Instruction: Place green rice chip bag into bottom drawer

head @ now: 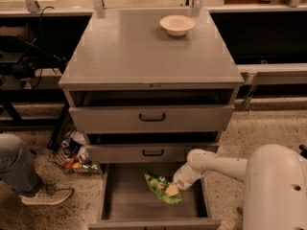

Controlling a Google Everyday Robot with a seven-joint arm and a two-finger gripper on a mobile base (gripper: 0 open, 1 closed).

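Observation:
The green rice chip bag [162, 188] is a crinkled bright-green bag with a pale printed patch. It sits inside the open bottom drawer [124, 200], toward its right side. My gripper [171, 189] reaches down into the drawer from the right on a white arm and is at the bag's right end, touching it. The grey cabinet [144, 56] stands above with its two shallower drawers partly open.
A cream bowl [177, 24] sits on the cabinet top at the back right. A person's leg and shoe [33, 186] are on the floor at the left. Cans and clutter [72, 155] lie beside the cabinet's left foot. My white body [273, 190] fills the lower right.

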